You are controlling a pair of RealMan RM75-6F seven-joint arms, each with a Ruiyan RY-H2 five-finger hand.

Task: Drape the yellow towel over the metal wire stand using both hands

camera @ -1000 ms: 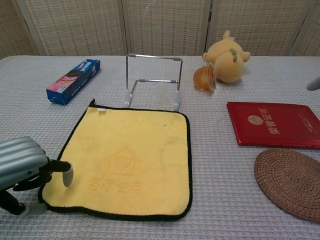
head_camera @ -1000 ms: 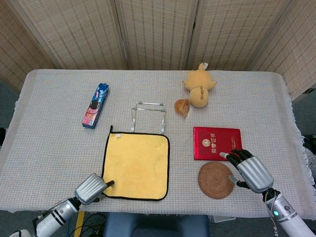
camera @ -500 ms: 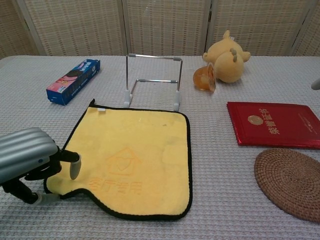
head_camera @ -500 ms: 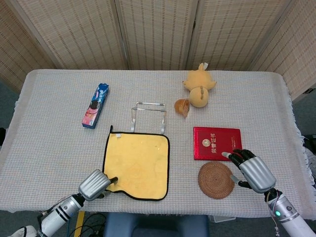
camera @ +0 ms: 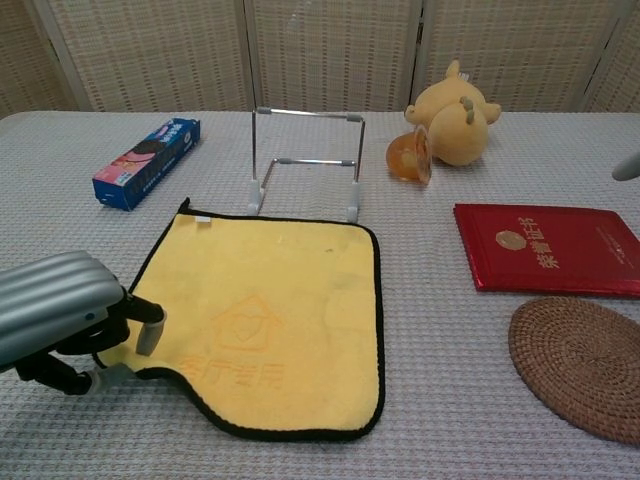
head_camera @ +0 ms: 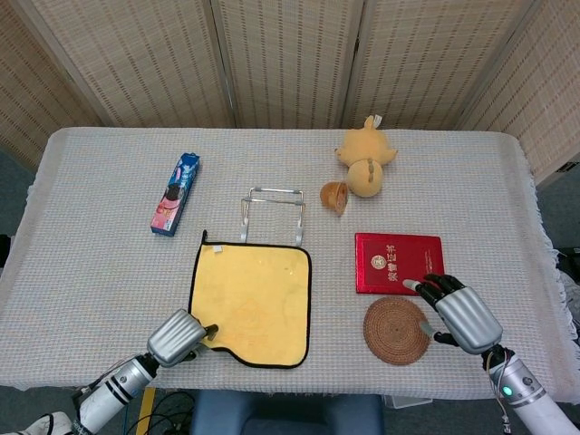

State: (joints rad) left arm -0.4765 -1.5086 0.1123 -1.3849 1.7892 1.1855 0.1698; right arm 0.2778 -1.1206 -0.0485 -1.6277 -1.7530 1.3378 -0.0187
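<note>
The yellow towel (head_camera: pixel 254 304) with black trim lies flat at the table's near middle, its near-left corner drawn inward. My left hand (head_camera: pixel 177 337) pinches that corner between thumb and a finger; in the chest view the left hand (camera: pixel 55 310) sits low at the left with the towel (camera: pixel 275 320) edge curled beside it. Just beyond the towel's far edge the metal wire stand (head_camera: pixel 273 207) stands upright, bare, also visible as the stand (camera: pixel 305 160) in the chest view. My right hand (head_camera: pixel 462 313) hovers at the near right, fingers apart, holding nothing.
A woven round coaster (head_camera: pixel 397 330) and a red booklet (head_camera: pixel 398 263) lie by my right hand. A yellow plush toy (head_camera: pixel 365 166) and a small orange cup (head_camera: pixel 334 196) sit behind them. A blue snack box (head_camera: pixel 175 193) lies at far left.
My left hand has slid rightward and away from the table's near edge, dragging the towel's near-left corner inward so that edge now curves. The right hand has barely shifted.
</note>
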